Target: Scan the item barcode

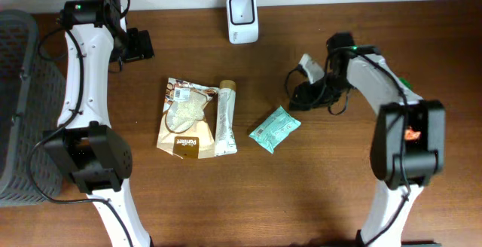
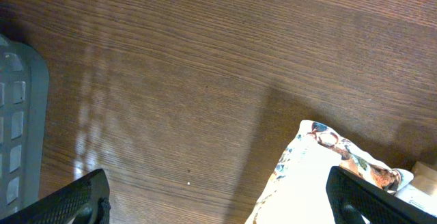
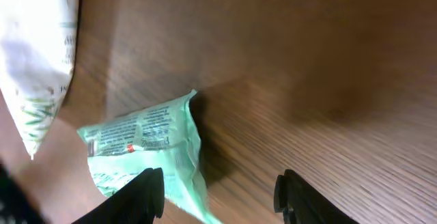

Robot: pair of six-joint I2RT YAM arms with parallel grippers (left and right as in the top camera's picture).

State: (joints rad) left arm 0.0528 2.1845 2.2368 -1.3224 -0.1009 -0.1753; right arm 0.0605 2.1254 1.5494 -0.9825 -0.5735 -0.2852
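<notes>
A pouch (image 1: 184,117) and tube (image 1: 225,119) lie at nine o'clock of the green packet (image 1: 275,129); left gripper (image 2: 218,207) gapes wide, right gripper (image 3: 218,197) partly open, both empty

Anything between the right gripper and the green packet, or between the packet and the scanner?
Nothing visible. Bare tabletop lies between the right gripper and the green packet, and between packet and scanner. The tube and rice bag sit beyond the packet.
</notes>
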